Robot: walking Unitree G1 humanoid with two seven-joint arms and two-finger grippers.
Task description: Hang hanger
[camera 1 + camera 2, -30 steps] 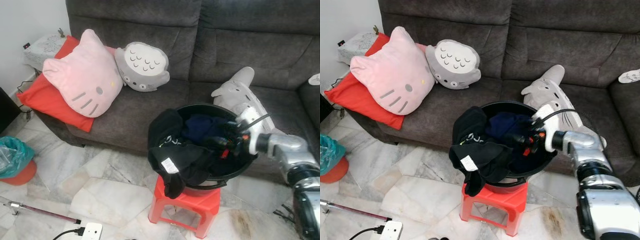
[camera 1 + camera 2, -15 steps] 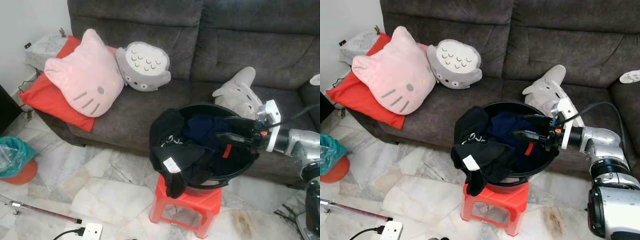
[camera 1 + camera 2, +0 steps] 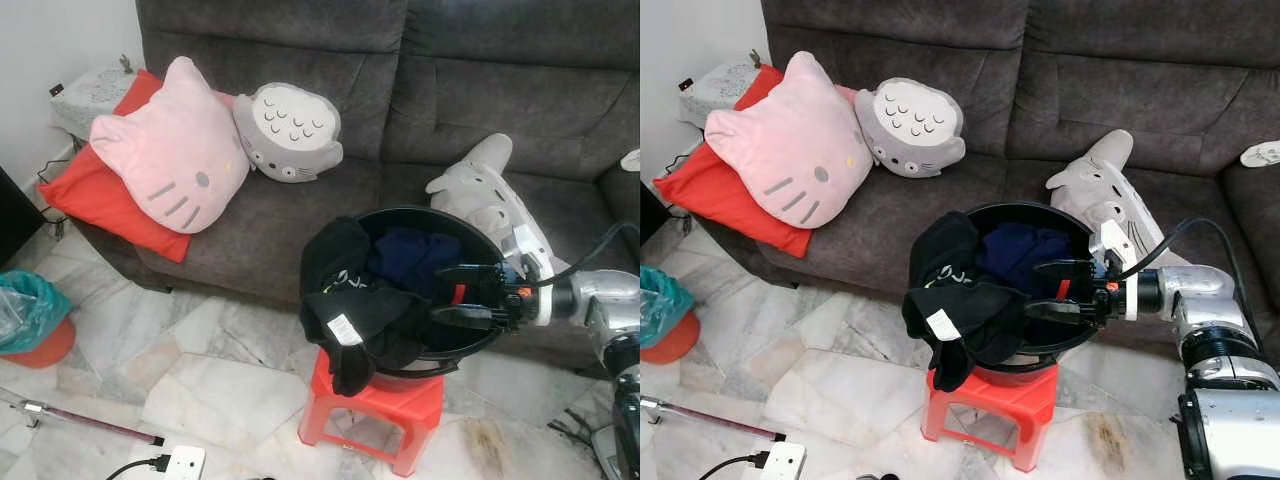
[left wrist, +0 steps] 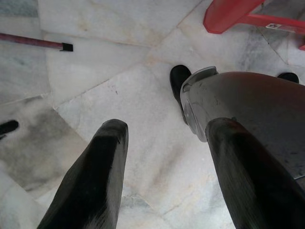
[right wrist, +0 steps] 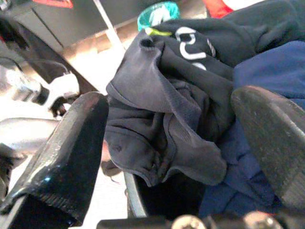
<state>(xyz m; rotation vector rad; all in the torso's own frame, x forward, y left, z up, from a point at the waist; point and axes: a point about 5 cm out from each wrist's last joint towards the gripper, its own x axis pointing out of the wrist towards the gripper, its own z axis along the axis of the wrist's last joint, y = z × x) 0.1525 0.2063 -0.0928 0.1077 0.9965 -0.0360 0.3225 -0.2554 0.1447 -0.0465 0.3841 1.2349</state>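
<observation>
The right gripper [image 3: 1040,288] reaches over the black basin [image 3: 1012,213] on the red stool [image 3: 990,410], fingers spread apart, holding nothing, above dark clothes [image 3: 970,295] w/ a blue garment [image 3: 1015,250]. I cannot tell where the hanger is. Left gripper [image 4: 164,157] hangs idle over marble floor [image 4: 95,90], fingers apart.

Round black plastic basin [image 3: 478,345] holds black garment with white label [image 3: 352,310] and navy blue cloth [image 3: 405,255]; red plastic stool [image 3: 375,410] beneath; dark grey fabric sofa [image 3: 300,200].
</observation>
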